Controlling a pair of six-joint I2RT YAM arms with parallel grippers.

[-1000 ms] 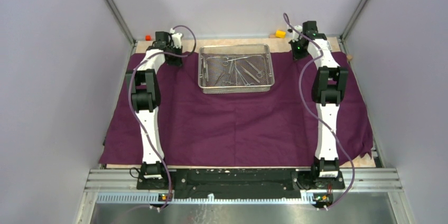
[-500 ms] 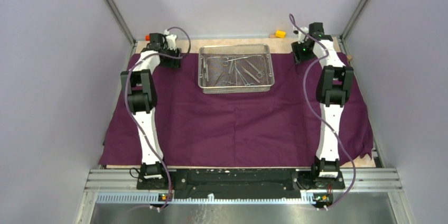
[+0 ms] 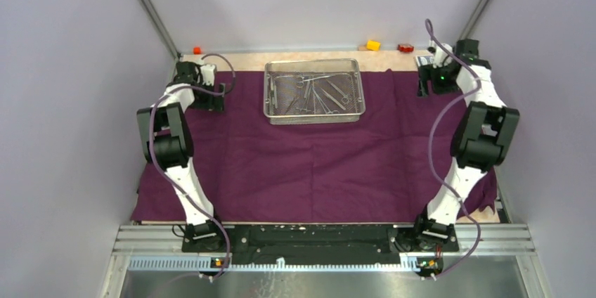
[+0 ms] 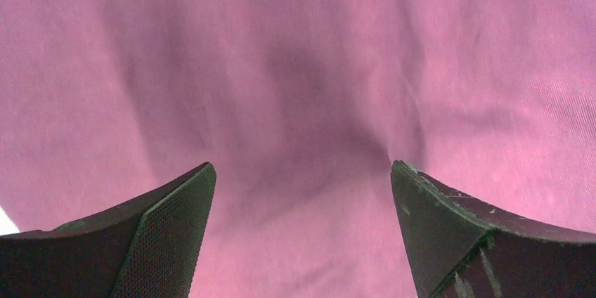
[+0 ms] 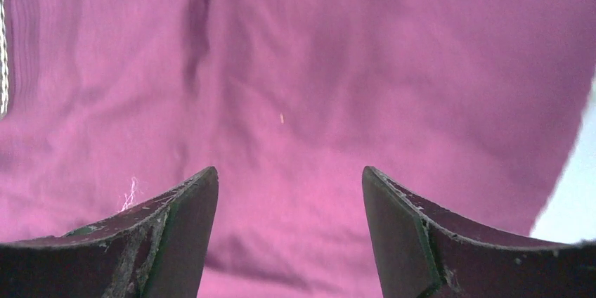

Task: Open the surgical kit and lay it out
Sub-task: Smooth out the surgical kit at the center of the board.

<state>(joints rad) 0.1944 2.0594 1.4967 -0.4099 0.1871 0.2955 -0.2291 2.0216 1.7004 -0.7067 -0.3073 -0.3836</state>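
Purple cloth wrap lies spread flat on the counter, with the wire-mesh tray at 12 o'clock.
Left claw at 10 o'clock and right claw at 2 o'clock are wide and empty, probably to smooth the corners.

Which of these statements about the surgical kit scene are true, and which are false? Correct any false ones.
1. The purple cloth lies spread out across the table. True.
2. The wire-mesh tray sits at the cloth's near edge. False: it sits at the far edge.
3. The left tool and right tool are both open, holding nothing. True.
4. The tray is empty. False: steel instruments lie in it.
5. The yellow block rests on the cloth. False: it lies beyond the cloth's far edge.
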